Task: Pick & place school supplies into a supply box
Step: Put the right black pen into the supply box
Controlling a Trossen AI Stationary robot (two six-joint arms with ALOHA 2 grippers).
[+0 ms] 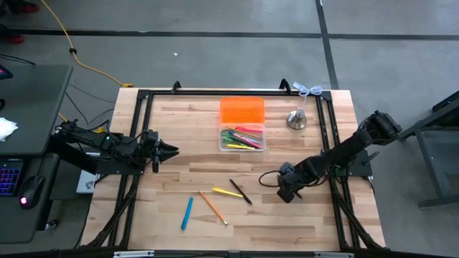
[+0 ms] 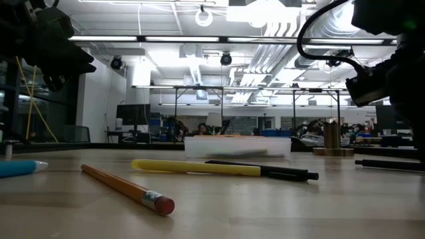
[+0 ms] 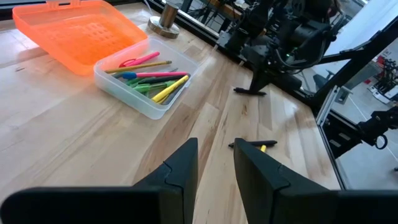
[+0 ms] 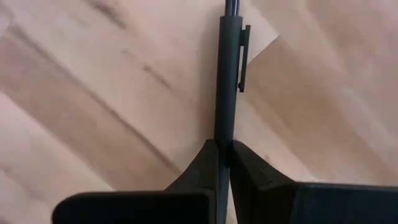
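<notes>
A: Entry, current moment. Where is your right pincer (image 4: 224, 152)?

B: Low over the desk (image 1: 301, 215), at about 4 o'clock from the supply box (image 1: 242, 137). Its fingers are pressed together on the middle of a black pen (image 4: 227, 74); the wrist view shows the barrel and its clip running straight out from between the tips, over the wood.

A: And the left pincer (image 3: 214, 163)?

B: It hangs at the 9 o'clock side of the desk, pointing toward the centre. Fingers stand narrowly apart, nothing between them.

A: The box?

B: Clear tub, upper middle of the desk, with the orange lid (image 1: 242, 111) touching it on the 12 o'clock side. Inside lie pink, green, yellow and blue supplies, too tangled to count.

A: What lies loose?

B: Toward 6 o'clock from the box: a second black pen (image 1: 241, 191), a yellow pen (image 1: 226, 192) just beside it at its 9 o'clock, an orange pencil (image 1: 213, 207) with an eraser end, and a blue pen (image 1: 186, 213) nearest the 7 o'clock corner.

A: Anything else?

B: A silver bell-shaped object (image 1: 297, 120) stands at 3 o'clock of the lid, apart from it.
</notes>
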